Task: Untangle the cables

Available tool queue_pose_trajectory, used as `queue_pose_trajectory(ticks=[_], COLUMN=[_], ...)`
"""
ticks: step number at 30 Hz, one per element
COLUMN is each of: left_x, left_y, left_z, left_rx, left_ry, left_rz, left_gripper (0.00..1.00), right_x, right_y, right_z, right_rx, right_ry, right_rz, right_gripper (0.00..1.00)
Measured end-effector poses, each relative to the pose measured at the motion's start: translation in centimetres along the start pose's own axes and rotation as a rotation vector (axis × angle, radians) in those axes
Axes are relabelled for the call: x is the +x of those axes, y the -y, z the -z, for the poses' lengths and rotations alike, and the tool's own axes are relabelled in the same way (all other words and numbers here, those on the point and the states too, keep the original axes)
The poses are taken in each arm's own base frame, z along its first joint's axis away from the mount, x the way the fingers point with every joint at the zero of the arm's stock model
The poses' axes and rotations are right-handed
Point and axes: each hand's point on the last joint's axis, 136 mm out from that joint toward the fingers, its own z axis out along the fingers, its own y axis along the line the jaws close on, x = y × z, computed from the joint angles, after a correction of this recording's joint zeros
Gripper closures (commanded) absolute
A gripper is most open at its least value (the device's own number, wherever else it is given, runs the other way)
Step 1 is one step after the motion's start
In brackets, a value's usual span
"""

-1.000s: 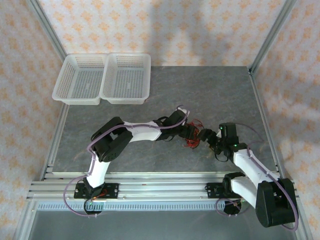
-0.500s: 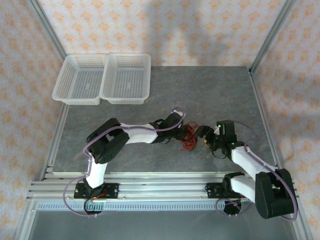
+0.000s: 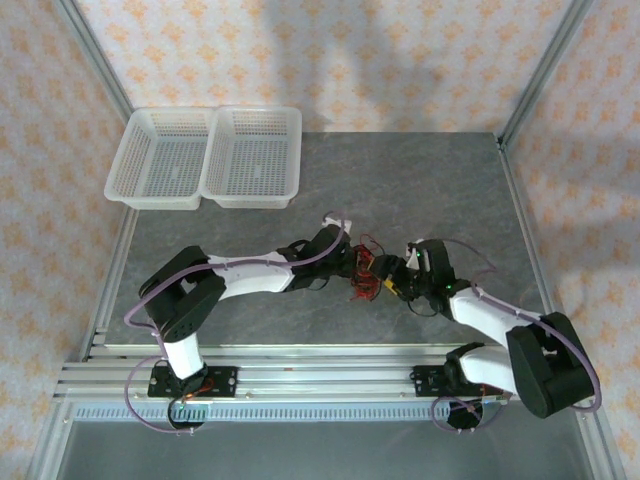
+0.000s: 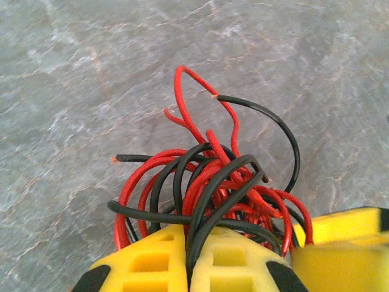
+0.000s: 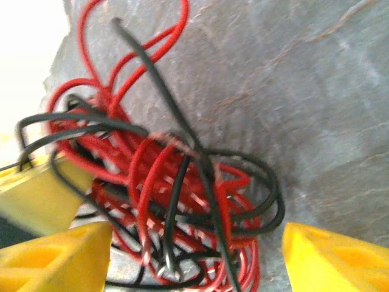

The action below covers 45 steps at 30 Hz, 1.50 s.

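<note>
Looking from the top: grey table (image 3: 430, 180), two white baskets (image 3: 250, 160) far left, flowery walls (image 3: 330, 60); cables (image 3: 368, 278) lie mid-table.
Left wrist: left gripper (image 4: 193, 243) squeezes black cables over the grey table.
Right wrist: right gripper (image 5: 194, 243) stands wide around the cables.

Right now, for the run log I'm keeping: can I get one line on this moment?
stage: untangling | left hand: shut on tangled thin red and black wires | right hand: open, straddling tangle

Two white baskets (image 3: 210, 150) sit side by side on the grey table (image 3: 420, 180).
</note>
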Motion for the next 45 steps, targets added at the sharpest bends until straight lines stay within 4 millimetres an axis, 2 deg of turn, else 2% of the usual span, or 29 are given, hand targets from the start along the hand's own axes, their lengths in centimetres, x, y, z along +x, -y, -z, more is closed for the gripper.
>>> queue_pose_trajectory(ticks=[6,10,14,16,20,24,26,27,33,38,41,45], left_x=[0.2,-0.1,0.1,0.1,0.4,0.7,0.5,0.2,-1.6,-1.3,-0.4,0.3], left_y=[-2.8,-3.4,-3.5,-3.5,-4.0,-4.5,-4.7,-4.6,-4.0,-5.1,-6.0,-6.4], left_z=[-0.3,-0.3,0.7,1.1,1.8,2.8,3.4,3.7,6.0,6.8,6.7,6.3], left_rx=[-0.016,-0.006,0.015,0.026,0.044,0.063,0.069,0.074,0.09,0.016,-0.038,-0.073], left_ry=[0.003,0.024,0.045,0.057,0.082,0.108,0.126,0.136,0.195,0.196,0.165,0.124], left_rz=[0.175,0.26,0.33,0.36,0.427,0.483,0.501,0.504,0.472,0.394,0.327,0.223], left_gripper=[1.0,1.0,1.0,1.0,1.0,1.0,0.99,0.95,0.6,0.4,0.31,0.29], right_x=[0.0,0.8,1.6,1.7,1.8,0.8,0.1,-0.3,-3.0,-3.1,-2.9,-3.3], right_y=[-1.5,-0.8,-0.6,-1.1,-1.3,-1.4,-1.5,-1.6,-2.2,-1.7,-1.8,-2.1], right_z=[0.0,-1.5,-2.9,-3.4,-4.0,-4.1,-4.1,-4.1,-3.7,-2.9,-2.9,-3.6], right_rx=[-0.063,-0.036,-0.01,-0.02,-0.013,0.013,0.033,0.045,0.152,0.215,0.222,0.23], right_ry=[0.0,-0.052,-0.096,-0.102,-0.098,-0.054,-0.03,-0.018,0.05,0.023,-0.009,-0.035], right_rz=[0.055,0.053,0.06,0.075,0.085,0.107,0.13,0.151,0.344,0.524,0.588,0.647], right_gripper=[0.27,0.3,0.33,0.4,0.66,0.91,0.97,1.0,1.0,1.0,1.0,1.0])
